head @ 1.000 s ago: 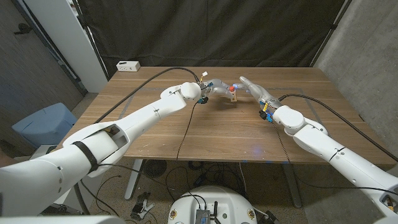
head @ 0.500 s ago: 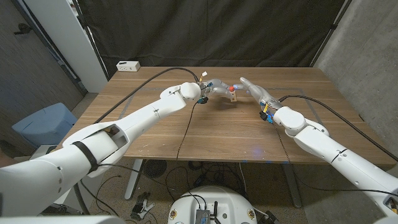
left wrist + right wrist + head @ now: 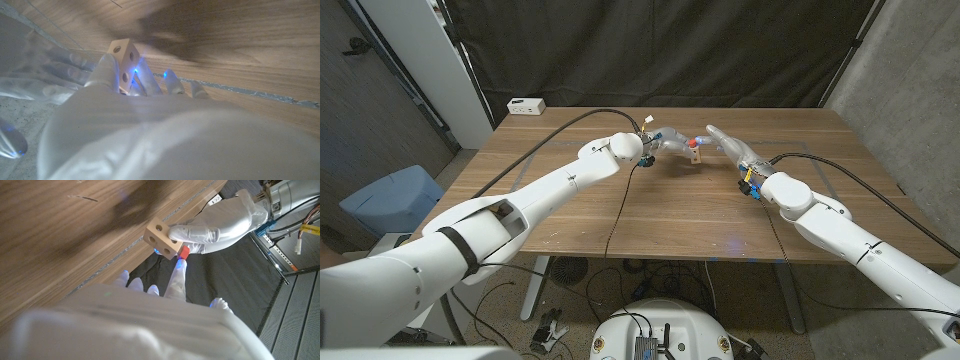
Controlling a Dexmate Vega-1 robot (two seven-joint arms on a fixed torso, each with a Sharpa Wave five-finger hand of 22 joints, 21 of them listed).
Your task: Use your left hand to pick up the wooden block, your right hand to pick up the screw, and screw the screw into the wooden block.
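Right wrist view: left hand [image 3: 220, 227] grips the wooden block [image 3: 161, 239]; right hand [image 3: 150, 305] touches a mostly hidden red screw [image 3: 183, 252].

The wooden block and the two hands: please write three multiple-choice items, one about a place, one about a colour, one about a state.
1. Where is the wooden block?
A. Lying on the table near the left arm's elbow
B. Held above the table between the two hands
C. On the floor

2. What colour is the screw head against the block?
A. Red
B. Green
C. Black

3. What does the left hand do?
A. Rests away from the block
B. Grips the block
C. Holds a cable

Answers: 1 B, the right wrist view shows the block lifted off the table; 2 A, a red piece touches the block; 3 B, its fingers wrap the block while the right hand reaches the screw.
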